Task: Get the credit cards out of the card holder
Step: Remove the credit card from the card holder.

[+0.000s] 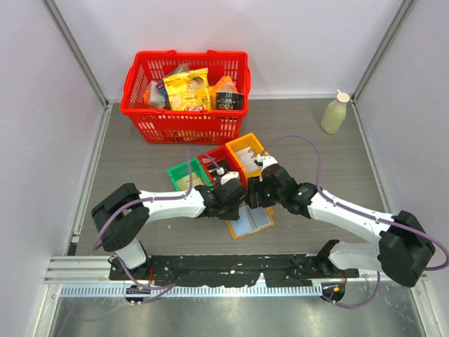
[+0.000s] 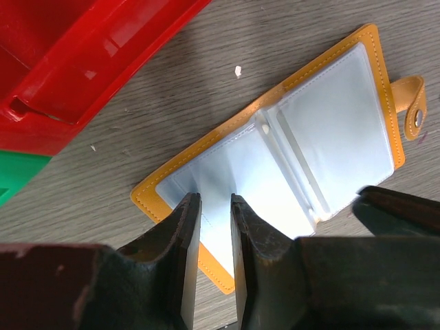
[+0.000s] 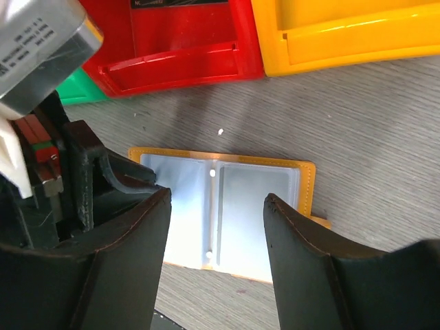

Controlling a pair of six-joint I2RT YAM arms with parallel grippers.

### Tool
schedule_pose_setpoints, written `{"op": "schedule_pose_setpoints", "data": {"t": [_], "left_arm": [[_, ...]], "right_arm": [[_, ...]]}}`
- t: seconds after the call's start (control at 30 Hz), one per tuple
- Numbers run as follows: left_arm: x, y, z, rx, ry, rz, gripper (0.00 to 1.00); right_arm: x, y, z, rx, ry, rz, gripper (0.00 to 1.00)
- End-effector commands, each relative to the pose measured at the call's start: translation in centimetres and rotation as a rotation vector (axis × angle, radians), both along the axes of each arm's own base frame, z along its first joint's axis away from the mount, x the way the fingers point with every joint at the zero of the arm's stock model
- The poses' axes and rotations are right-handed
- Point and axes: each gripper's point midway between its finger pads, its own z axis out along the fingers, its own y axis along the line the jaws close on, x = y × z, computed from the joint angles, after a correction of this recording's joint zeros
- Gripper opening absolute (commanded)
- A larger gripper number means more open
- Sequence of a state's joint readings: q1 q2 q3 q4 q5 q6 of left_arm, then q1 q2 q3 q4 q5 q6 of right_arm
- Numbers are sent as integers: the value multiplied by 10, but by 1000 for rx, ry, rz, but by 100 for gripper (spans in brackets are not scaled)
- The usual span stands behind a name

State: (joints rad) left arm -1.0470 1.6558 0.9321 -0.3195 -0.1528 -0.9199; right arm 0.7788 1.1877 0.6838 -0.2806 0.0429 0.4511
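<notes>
Bright, diffuse overhead light fills the top view, leaving only soft, short shadows on the surface [image 1: 140, 161] around the card holder [image 1: 252, 223] and no visible blur. In both wrist views the holder's clear sleeves return a pale, washed-out glare, and in the right wrist view a soft shadow lies on the surface just beyond the holder's far edge. The left end effector [image 2: 214, 199] and right end effector [image 3: 217, 196], nearest the lenses, appear dark and slightly out of focus.
</notes>
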Motion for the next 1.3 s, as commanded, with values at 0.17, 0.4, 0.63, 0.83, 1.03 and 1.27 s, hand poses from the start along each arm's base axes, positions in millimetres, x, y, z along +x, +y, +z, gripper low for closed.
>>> {"op": "schedule_pose_setpoints", "data": {"t": [0.17, 0.4, 0.63, 0.83, 1.03, 1.27], "left_arm": [[-4, 14, -4, 31, 5, 32, 27], [-4, 22, 1, 47, -11, 43, 25], [-7, 18, -5, 49, 12, 32, 20], [-9, 17, -9, 42, 26, 29, 15], [-10, 16, -10, 37, 33, 28, 13], [-10, 16, -10, 35, 35, 33, 11]], "right_arm": [[3, -4, -30, -73, 74, -50, 61], [-2, -22, -52, -123, 114, -87, 62], [-9, -19, -63, -119, 158, -46, 63], [-16, -7, -59, -68, 174, 20, 57], [-17, 2, -45, -18, 168, 47, 43], [-22, 15, -21, 68, 163, 98, 28]]}}
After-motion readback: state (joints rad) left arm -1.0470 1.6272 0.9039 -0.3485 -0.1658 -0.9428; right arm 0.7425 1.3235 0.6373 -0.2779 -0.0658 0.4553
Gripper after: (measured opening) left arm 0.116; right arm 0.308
